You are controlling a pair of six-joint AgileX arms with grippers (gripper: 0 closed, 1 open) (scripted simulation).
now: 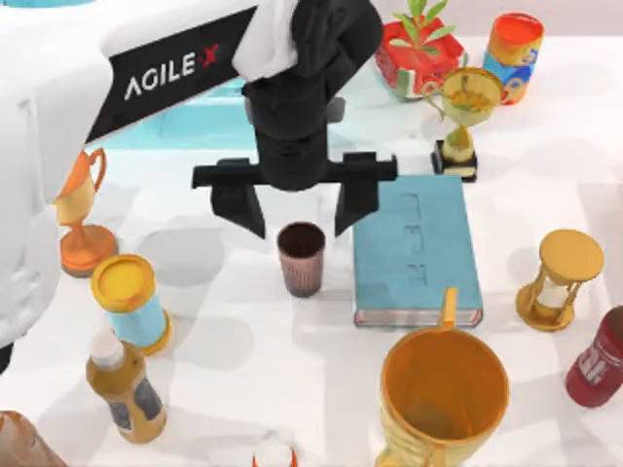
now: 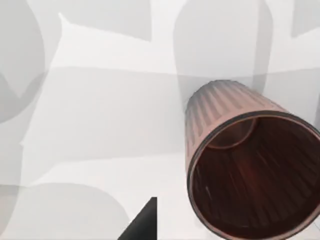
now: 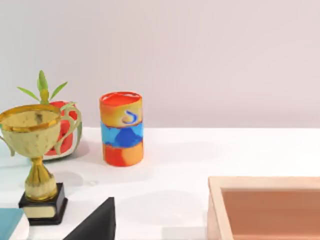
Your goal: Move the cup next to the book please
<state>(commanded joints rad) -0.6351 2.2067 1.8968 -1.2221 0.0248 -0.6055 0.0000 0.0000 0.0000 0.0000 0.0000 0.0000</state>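
Observation:
The cup (image 1: 301,258) is a small reddish-brown ribbed tumbler standing upright on the white table, just left of the book (image 1: 417,253), with a narrow gap between them. The book lies flat, teal-blue with pale page edges. My left gripper (image 1: 300,222) hangs open right above the cup, one finger on each side of it and clear of its rim. In the left wrist view the cup (image 2: 250,165) is seen from above, dark inside. My right gripper (image 3: 95,225) is parked off to the side, facing the back of the table.
A big orange mug (image 1: 443,399) stands in front of the book and a gold trophy (image 1: 465,112) behind it. An hourglass (image 1: 557,277) and a red can (image 1: 599,360) are to the right. A yellow-lidded can (image 1: 131,302), a bottle (image 1: 125,384) and an orange trophy (image 1: 83,219) stand left.

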